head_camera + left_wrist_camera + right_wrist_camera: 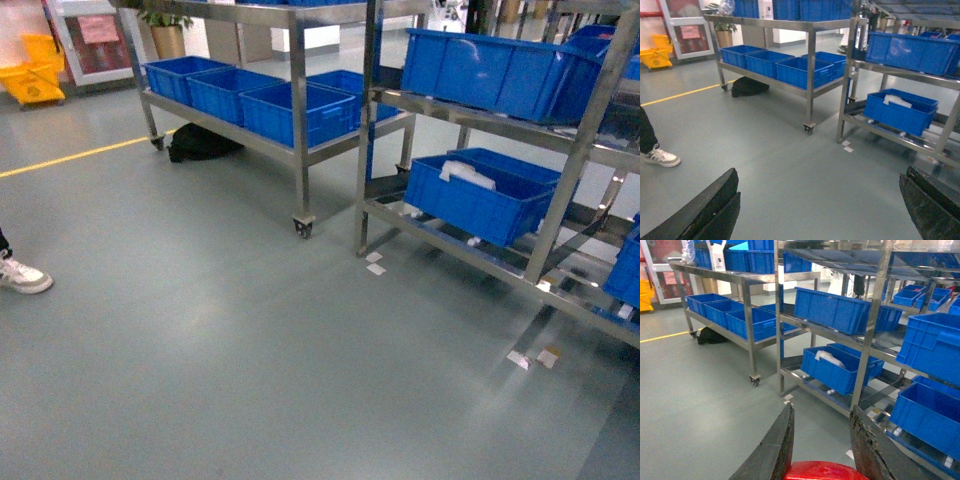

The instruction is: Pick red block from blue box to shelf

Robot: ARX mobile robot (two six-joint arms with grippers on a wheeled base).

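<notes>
Left gripper — black fingers wide apart, nothing between, hanging over grey floor. White sneaker at far left; yellow mop bucket behind. Wheeled steel cart with royal-blue crates, black bag beneath. Shelf at right, tilted tiers carrying more crates. Right gripper — jaws clamped on red block; only glossy top edge visible, long axis and heading cannot tell.
</notes>
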